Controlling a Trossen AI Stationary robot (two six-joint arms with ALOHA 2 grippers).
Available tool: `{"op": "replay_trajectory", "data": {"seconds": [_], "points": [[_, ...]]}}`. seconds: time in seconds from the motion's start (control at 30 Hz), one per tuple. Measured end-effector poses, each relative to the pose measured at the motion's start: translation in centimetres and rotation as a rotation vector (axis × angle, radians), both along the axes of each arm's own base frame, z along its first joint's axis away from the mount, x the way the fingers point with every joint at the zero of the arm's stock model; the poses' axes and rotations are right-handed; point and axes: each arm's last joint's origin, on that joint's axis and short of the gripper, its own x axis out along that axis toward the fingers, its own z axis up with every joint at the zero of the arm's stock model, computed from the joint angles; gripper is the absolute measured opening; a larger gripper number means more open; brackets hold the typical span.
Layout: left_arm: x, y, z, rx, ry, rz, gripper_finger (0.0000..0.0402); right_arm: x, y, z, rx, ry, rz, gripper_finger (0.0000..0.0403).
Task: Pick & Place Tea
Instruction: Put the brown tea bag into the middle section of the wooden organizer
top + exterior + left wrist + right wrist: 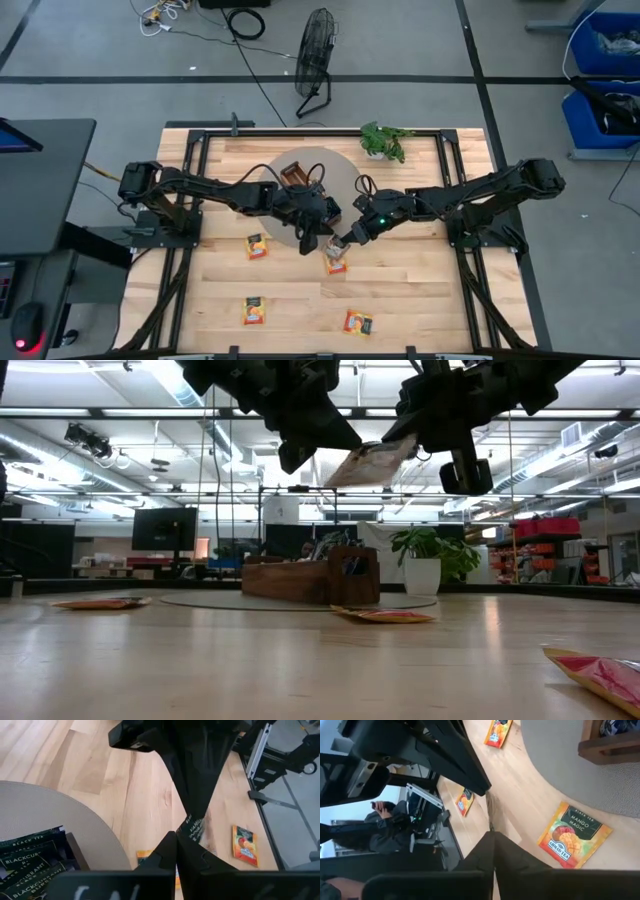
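Observation:
A pale beige tea sachet hangs in the air between both grippers, above the table's middle. My left gripper comes from the left and my right gripper from the right; each is shut on it. In the left wrist view the sachet shows its printed face; in the right wrist view it is edge-on. An orange Mango Magic sachet lies flat on the wood below. The wooden tray stands on a round grey mat and holds dark sachets. My left gripper pinches the beige sachet's left end between its two fingers, slanting down from the table's left. The sachet is lifted clear and tilted, this end lower. My right gripper pinches the sachet's opposite, higher end between its two fingers, slanting down from the table's right. The sachet spans the gap between the two grippers, clear of the table.
Three more orange sachets lie flat on the near half of the table. A small green plant stands at the far edge. Black frame rails run along the table's left and right sides.

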Motion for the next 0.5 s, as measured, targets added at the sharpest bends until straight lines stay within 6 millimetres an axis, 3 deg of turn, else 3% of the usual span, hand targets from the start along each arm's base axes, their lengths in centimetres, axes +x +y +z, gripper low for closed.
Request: {"op": "replay_trajectory", "data": {"seconds": [0.3,0.5], "points": [[0.0,0.5,0.6,-0.082,-0.018,0.078,0.0046,-0.1,-0.6,0.3,-0.027,-0.013,-0.036,0.0002],[-0.9,0.8,4.2,-0.112,-0.194,0.102,0.0054,-0.1,-1.7,1.6,-0.07,-0.045,-0.08,0.0001]]}}
